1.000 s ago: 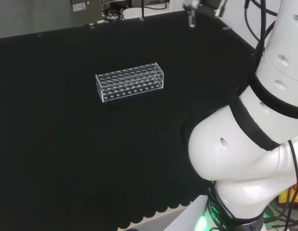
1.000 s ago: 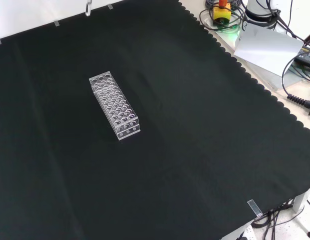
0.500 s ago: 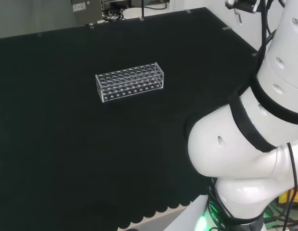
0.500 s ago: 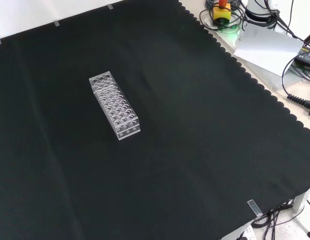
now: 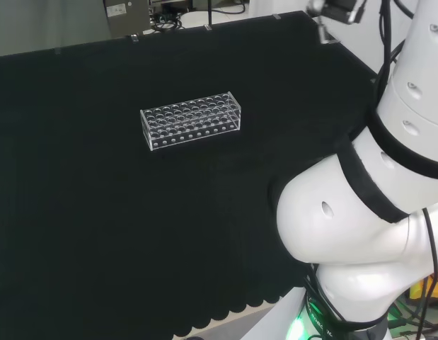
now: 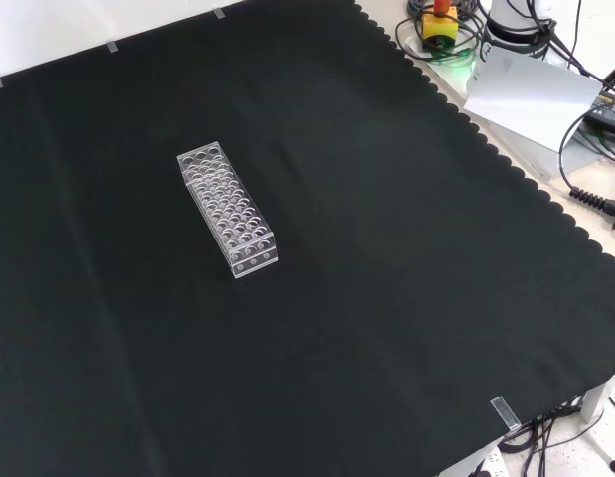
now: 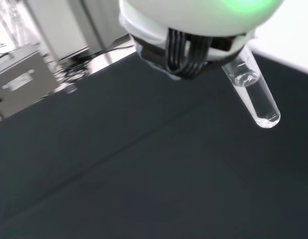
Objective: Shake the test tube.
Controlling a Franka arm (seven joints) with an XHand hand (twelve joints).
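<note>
At the top right of the head view, above the far corner of the black cloth, the robot hand [image 5: 337,10] shows as a small dark and white shape beside the arm's big white links [image 5: 360,212], with a short pale stub, the test tube [image 5: 322,32], hanging below it. The wrist view gives the closer look: the clear test tube [image 7: 254,94] juts out from under the blurred white part of the robot hand [image 7: 193,20], tilted, its rounded closed end pointing down and away over the cloth, well clear of the surface. Its upper end is tucked under the black cables and the white body of the hand, so the tube is carried there, but I cannot tell how the fingers sit around it. I cannot tell whether the tube holds any liquid.

On the surface [image 6: 406,298], the clear test tube rack [image 6: 227,208] stands by itself toward the left middle of the front view, its long side running diagonally, rows of round holes on top. In the head view the same rack [image 5: 191,120] sits left of the arm and well apart from the hand and the tube. The cloth's scalloped edge runs along the right side of the front view.
</note>
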